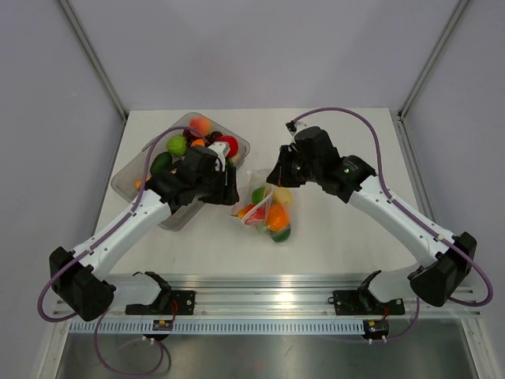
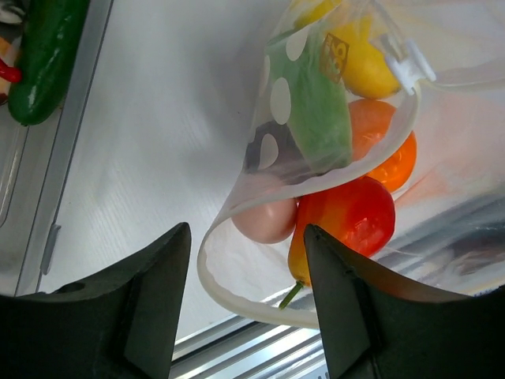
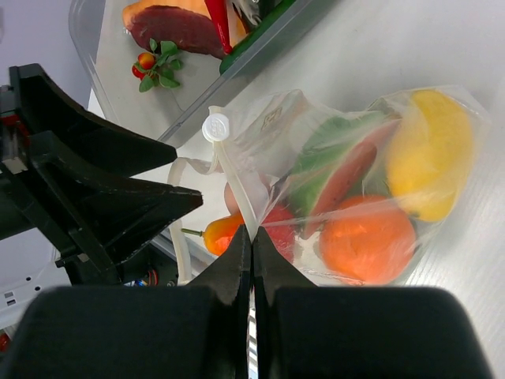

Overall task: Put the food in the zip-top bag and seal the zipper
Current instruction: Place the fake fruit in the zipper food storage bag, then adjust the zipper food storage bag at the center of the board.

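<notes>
White desk (image 1: 331, 237), bag (image 1: 268, 207) loaded, mouth gaping.
My right hand (image 3: 251, 237) pinches the zipper (image 3: 237, 189), left hand (image 2: 246, 233) spread; I fear a tug could roll food (image 3: 367, 241) out.

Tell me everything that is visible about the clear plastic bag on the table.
The bag is a pouch of clear, crinkly, shiny plastic. It lies on the white table between the two arms. Its mouth gapes open, with a white tab on the zipper strip. Yellow, green, orange, red and pink food fills it. The right hand is shut on the mouth edge; the open left hand is at the mouth.
</notes>
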